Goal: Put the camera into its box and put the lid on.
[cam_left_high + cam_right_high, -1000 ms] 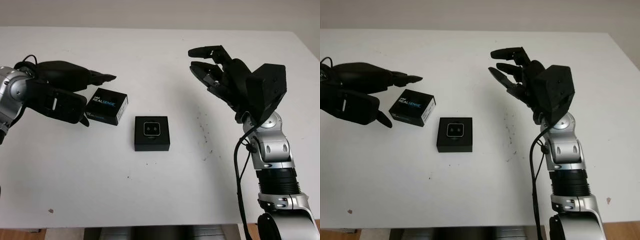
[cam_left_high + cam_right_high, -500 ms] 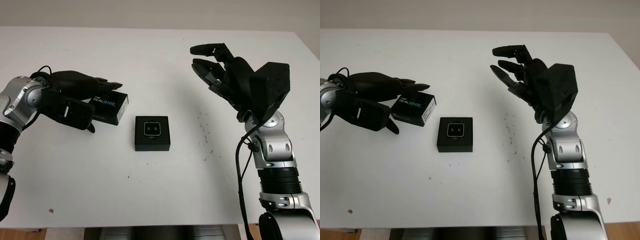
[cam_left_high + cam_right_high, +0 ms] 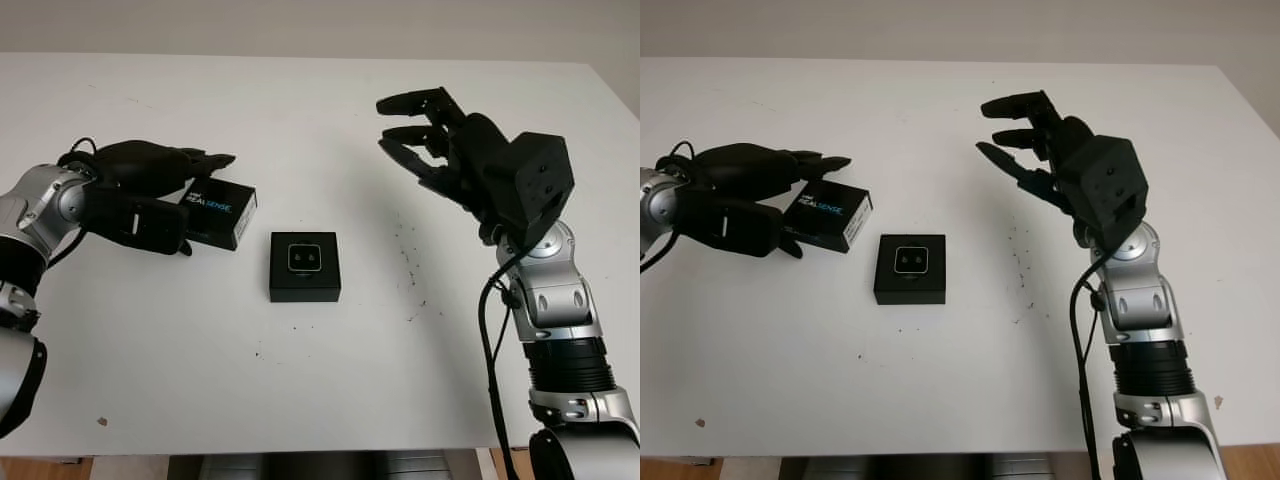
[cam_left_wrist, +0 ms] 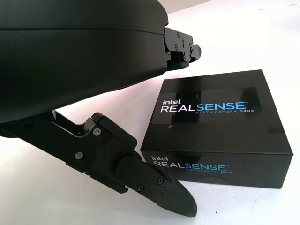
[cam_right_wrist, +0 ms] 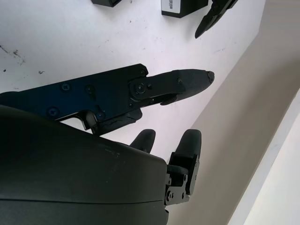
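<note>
The black camera box lies open at the table's middle, with the small camera seated in it, lens up. Its lid, black and printed REALSENSE, lies just to the left of it. My left hand is open and brackets the lid. Its fingers reach over the far edge and its thumb sits by the near corner, a little apart from the lid. My right hand is open, raised above the table's right half, well away from the box.
The white table has dark specks right of the box and one spot near the front left edge. A black cable loops at my left wrist. The table's front edge runs along the bottom.
My left hand has come in from the left and lowered around the lid. The right hand stays raised, shifting only slightly. Box and lid have not moved.
</note>
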Action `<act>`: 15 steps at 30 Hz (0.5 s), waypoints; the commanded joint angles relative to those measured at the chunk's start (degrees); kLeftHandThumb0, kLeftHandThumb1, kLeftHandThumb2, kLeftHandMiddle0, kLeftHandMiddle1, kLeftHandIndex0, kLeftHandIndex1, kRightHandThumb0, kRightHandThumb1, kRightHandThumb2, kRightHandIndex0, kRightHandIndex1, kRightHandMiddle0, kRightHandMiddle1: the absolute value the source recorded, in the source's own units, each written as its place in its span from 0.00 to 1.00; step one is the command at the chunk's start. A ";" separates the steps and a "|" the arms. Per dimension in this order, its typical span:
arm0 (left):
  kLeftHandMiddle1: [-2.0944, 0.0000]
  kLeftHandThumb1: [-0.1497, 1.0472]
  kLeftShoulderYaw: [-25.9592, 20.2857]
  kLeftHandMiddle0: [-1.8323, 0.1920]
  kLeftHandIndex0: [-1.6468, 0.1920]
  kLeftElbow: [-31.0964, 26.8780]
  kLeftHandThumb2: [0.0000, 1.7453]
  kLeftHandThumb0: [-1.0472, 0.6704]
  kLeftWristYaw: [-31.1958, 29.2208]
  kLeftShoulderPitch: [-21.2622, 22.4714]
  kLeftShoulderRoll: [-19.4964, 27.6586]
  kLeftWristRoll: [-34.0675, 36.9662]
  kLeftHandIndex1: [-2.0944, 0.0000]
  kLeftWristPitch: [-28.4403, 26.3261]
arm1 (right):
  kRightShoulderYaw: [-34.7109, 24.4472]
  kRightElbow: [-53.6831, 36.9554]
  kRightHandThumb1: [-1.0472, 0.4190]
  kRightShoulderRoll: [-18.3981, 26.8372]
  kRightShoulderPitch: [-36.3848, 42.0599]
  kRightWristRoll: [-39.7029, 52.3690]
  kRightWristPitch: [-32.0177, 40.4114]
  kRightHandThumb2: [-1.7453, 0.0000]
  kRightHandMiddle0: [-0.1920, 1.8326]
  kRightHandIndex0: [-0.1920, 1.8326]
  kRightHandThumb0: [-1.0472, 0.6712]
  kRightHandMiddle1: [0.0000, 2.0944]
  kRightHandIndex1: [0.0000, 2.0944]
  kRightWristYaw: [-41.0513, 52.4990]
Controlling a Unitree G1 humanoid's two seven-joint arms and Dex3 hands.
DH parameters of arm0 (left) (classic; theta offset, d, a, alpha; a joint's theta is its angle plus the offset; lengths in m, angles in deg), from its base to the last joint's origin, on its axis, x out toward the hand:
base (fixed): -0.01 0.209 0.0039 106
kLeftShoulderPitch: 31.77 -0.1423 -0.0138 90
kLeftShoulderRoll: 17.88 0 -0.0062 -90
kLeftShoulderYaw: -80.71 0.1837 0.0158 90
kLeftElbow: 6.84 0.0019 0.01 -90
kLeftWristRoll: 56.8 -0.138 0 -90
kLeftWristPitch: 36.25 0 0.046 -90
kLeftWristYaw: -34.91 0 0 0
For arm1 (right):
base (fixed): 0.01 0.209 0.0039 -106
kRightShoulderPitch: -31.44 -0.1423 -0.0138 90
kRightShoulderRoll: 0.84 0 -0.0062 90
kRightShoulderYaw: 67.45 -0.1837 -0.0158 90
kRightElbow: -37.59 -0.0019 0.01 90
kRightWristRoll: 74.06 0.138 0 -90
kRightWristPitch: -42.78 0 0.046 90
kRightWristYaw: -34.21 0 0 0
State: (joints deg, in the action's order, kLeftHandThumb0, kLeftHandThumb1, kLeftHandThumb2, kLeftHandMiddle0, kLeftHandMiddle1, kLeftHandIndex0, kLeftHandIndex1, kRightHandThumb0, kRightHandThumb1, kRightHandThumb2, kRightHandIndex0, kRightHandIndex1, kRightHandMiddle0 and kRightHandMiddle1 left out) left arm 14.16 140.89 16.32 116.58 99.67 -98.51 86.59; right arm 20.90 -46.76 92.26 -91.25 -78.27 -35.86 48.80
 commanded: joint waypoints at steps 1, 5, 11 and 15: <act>0.97 0.77 0.37 0.87 0.87 0.20 0.03 0.30 -0.31 1.60 0.19 0.29 0.96 -0.03 | 0.09 -1.69 0.00 0.87 0.18 -0.27 -0.26 0.90 0.09 0.11 0.23 0.50 0.53 0.12; 0.97 0.76 0.32 0.87 0.86 -0.12 0.03 0.31 -1.12 1.33 0.28 0.50 0.96 -0.44 | -0.06 -2.15 0.00 0.70 0.06 0.13 -0.19 0.89 0.10 0.08 0.23 0.47 0.59 0.44; 0.97 0.77 -0.35 0.86 0.85 -0.65 0.03 0.33 -3.93 0.93 -0.23 2.84 0.96 -1.45 | -0.20 -2.69 0.00 1.03 0.28 -0.35 0.00 0.89 0.09 0.08 0.23 0.48 0.56 0.13; 0.97 0.76 -0.92 0.85 0.84 -0.95 0.03 0.33 -5.13 0.37 -0.58 5.03 0.96 -1.81 | -0.26 -2.59 0.00 1.54 0.36 -1.07 -1.08 0.90 0.10 0.09 0.24 0.47 0.62 -0.20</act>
State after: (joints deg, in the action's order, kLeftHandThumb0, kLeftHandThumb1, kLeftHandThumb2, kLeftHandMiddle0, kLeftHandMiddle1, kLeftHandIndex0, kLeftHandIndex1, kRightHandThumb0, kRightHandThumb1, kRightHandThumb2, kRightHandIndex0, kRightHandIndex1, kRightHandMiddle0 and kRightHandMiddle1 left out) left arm 14.03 140.67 11.54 116.57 99.42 -94.13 84.89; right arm 21.08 -48.48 92.81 -91.21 -79.18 -36.06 48.86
